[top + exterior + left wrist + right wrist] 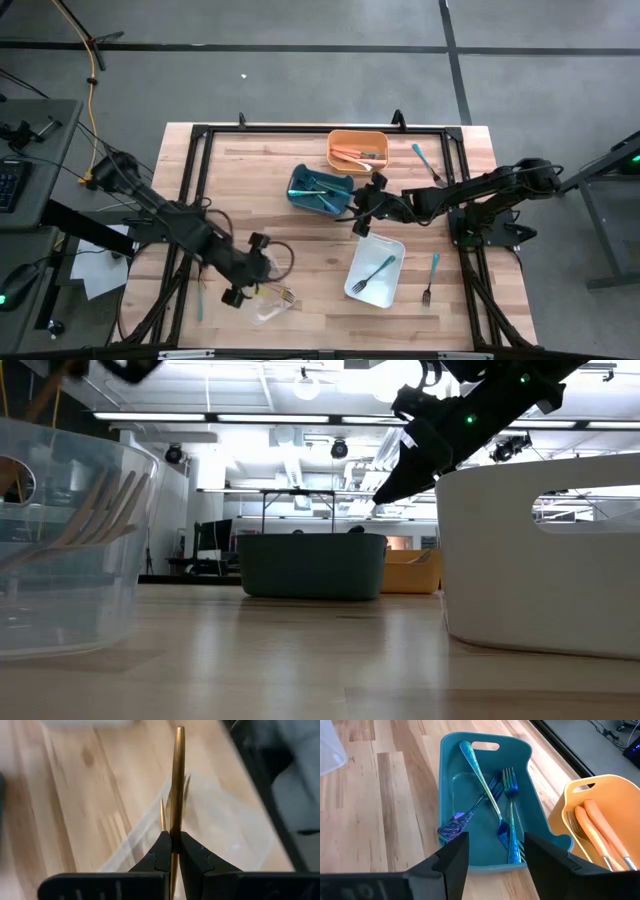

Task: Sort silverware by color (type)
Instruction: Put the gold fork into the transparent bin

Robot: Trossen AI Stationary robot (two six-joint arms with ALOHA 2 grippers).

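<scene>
My left gripper (243, 284) (174, 851) hangs near the table's near edge beside a clear bin (270, 308) (220, 827) and is shut on a thin gold utensil (176, 780). More gold forks (95, 515) lean in that clear bin. My right gripper (362, 208) (495, 862) is open above one end of the teal bin (485, 750) (318, 188), which holds iridescent blue forks. The orange bin (358, 150) (600, 795) holds salmon-handled pieces (600, 832). A teal fork (377, 270) lies in the white bin (352, 285). My left gripper pinches the gold utensil's narrow shaft (174, 827) between its two fingertips (162, 851). The utensil shows edge-on and runs forward along the fingers, past their tips. It is lifted over the clear bin; which end it holds does not show.
Loose pieces lie on the wood: a teal-handled fork with a dark head (435, 175) at the far right, a teal-handled fork with a dark head (426, 295) right of the white bin, a teal one (200, 300) by the left arm.
</scene>
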